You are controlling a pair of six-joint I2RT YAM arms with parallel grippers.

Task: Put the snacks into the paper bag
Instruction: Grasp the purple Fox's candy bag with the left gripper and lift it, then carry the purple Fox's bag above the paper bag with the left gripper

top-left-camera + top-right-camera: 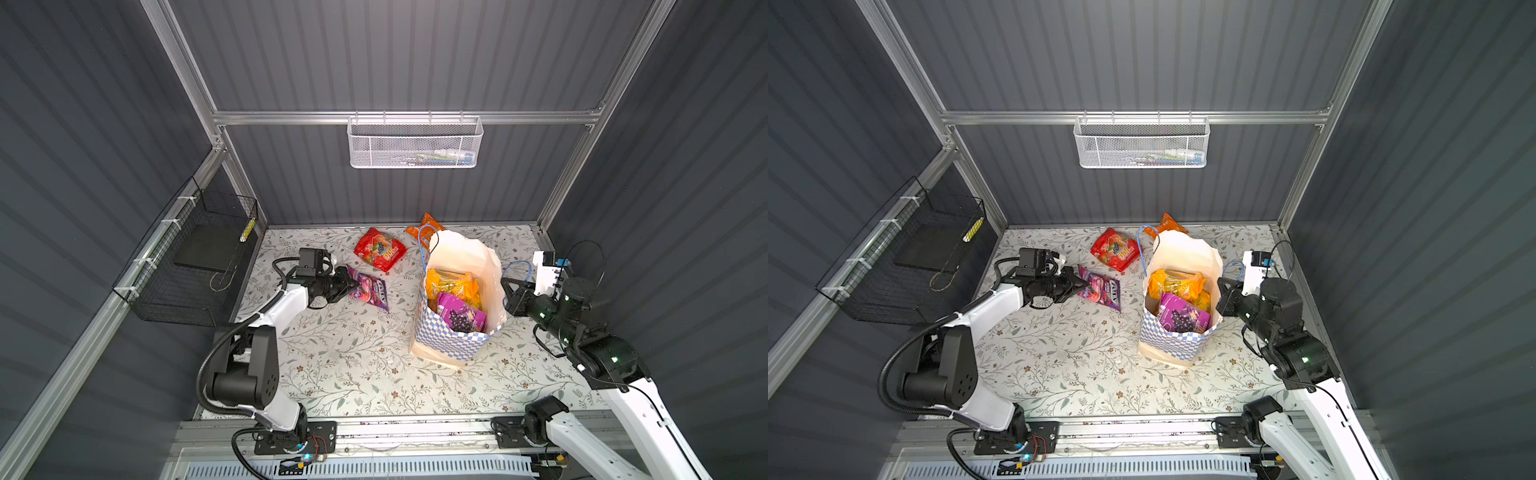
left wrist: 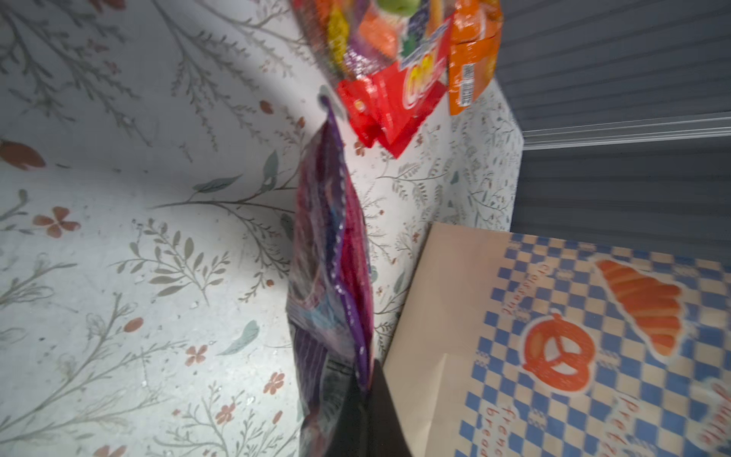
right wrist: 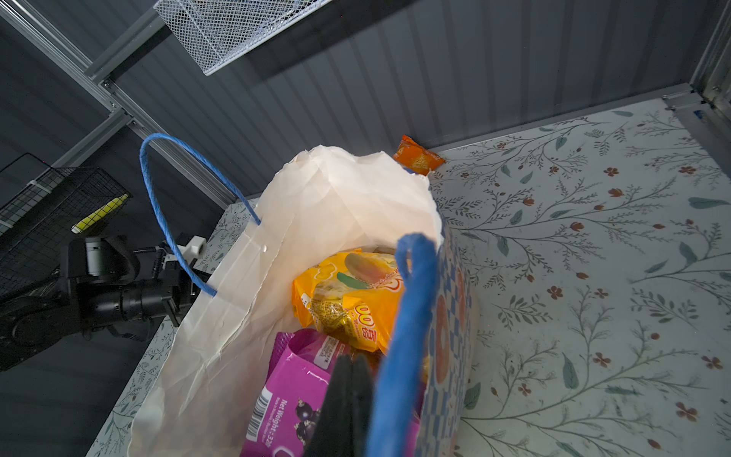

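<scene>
Left gripper (image 1: pixel 352 285) clamped on one end of the purple-pink FOX'S packet (image 1: pixel 371 293), low over the floral table (image 1: pixel 332 365), left of the paper bag (image 1: pixel 451 338) and apart from it; red packet (image 1: pixel 380 249) lies just behind, small orange packet (image 1: pixel 428 224) at the back wall behind the bag. Right gripper (image 1: pixel 508 286) fingers pressed together at the bag's right rim, beside a blue cord handle (image 3: pixel 399 336); whether paper is pinched, cannot tell. Bag upright, mouth open, yellow-orange packets (image 1: pixel 453 284) and purple grape packet (image 1: pixel 463 316) inside.

Both top views look steeply down on the whole table (image 1: pixel 332 353); wrist views sit close, sharing the paper bag (image 2: pixel 553 316).
</scene>
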